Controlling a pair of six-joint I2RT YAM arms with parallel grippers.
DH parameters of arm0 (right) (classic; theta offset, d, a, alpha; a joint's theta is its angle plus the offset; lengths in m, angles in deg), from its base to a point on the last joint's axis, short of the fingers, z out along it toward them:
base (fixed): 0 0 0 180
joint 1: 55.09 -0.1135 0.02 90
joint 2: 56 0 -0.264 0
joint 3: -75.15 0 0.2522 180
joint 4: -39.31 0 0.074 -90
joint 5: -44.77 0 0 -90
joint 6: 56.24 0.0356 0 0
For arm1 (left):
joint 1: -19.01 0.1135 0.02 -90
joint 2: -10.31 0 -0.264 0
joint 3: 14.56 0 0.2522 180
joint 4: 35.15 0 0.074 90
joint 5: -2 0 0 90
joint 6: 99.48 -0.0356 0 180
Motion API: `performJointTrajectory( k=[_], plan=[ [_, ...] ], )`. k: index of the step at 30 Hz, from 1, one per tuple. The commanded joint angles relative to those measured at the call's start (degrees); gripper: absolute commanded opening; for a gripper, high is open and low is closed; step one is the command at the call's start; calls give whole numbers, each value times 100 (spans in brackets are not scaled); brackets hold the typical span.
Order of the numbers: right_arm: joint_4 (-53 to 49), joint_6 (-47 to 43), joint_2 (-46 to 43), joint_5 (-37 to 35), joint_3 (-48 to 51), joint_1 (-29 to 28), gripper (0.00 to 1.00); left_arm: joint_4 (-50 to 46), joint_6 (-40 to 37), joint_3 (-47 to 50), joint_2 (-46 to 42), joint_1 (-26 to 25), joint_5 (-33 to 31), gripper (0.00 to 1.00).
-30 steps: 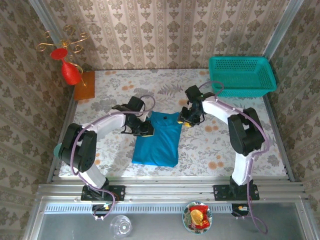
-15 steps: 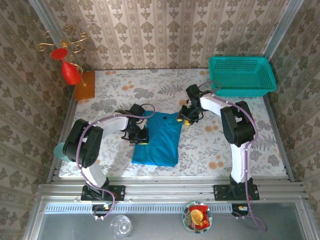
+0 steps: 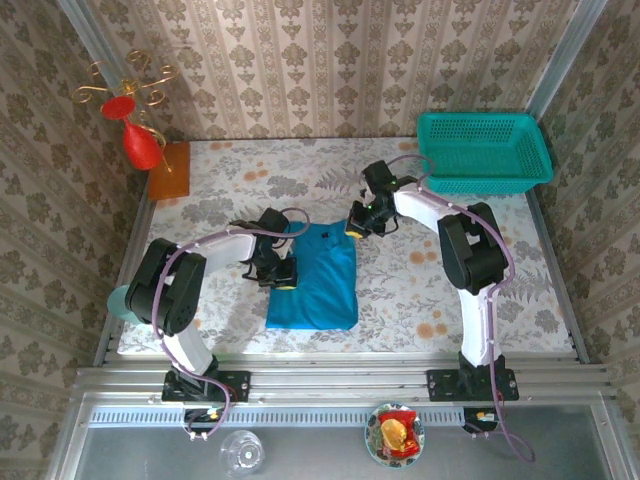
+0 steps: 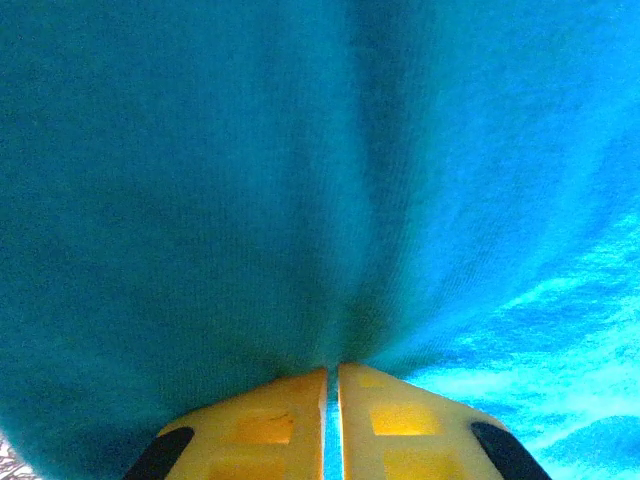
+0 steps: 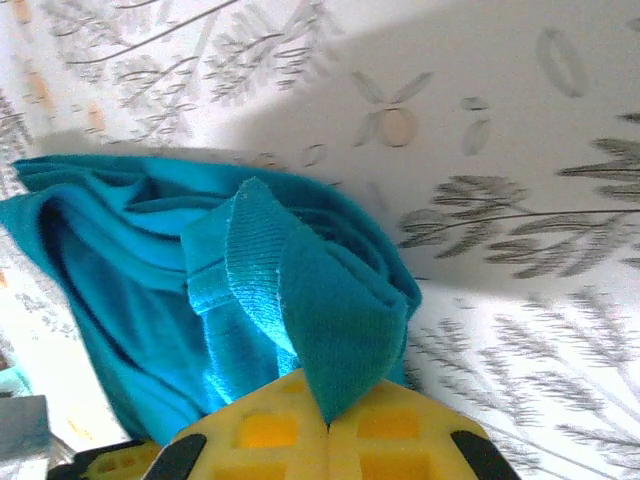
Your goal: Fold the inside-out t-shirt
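Right end effector (image 3: 356, 228) shifted left, pinching t-shirt (image 3: 312, 288) | t-shirt now narrower

The right gripper (image 3: 356, 227) has pulled the blue t-shirt (image 3: 318, 285) by its far corner to the left. The shirt is narrower now.

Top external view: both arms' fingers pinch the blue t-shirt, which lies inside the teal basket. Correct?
No. The left fingers and right fingers pinch the t-shirt, but it lies on the table, apart from the teal basket at the far right corner; the top external view shows it.
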Motion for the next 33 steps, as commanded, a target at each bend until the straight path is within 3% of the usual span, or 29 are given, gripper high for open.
performJointTrajectory(
  k=[1, 12, 14, 17, 26, 33],
  plan=[
    [83, 64, -255, 348, -246, -157, 1, -107, 0, 185, -10, 53, -146, 13],
    [479, 64, -37, 563, -239, -211, 0, -230, 3, 165, -54, 53, -181, 13],
    [241, 16, 81, 155, -399, -217, 0, -301, 2, 144, -63, 53, -228, 13],
    [-922, -232, 190, -1108, -822, -279, 27, -379, -14, 127, -119, 62, -294, 13],
    [-642, -147, -16, -866, -692, -313, 24, -476, -8, 79, -76, 36, -375, 13],
    [-1096, -214, -5, -1362, -1074, -534, 38, -488, -1, 75, -90, 29, -375, 13]
  ],
)
